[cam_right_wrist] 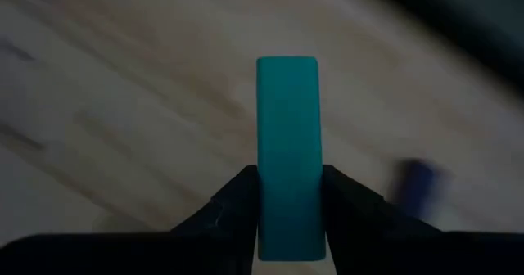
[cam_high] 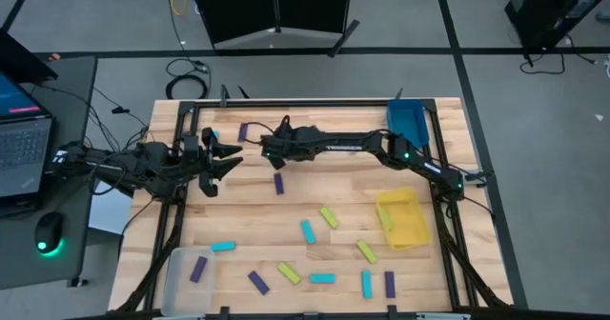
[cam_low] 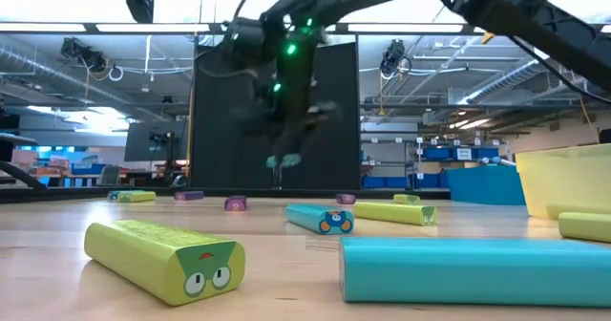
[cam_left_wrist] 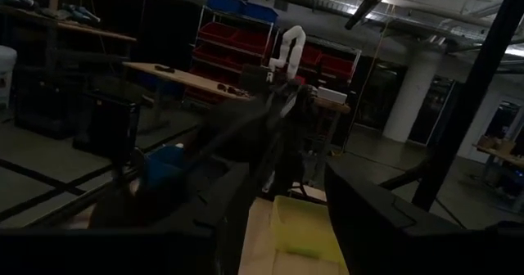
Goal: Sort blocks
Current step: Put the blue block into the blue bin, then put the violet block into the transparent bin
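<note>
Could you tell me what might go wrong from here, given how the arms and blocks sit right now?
1. The right end effector grips the cyan rectangular block only at one end; most of it sticks out, so it might twist or slip.
2. The blue rectangular tray lies at the table's far right corner, so a drop on the way seems possible.
3. The left end effector waits close by; the arms might collide.
</note>
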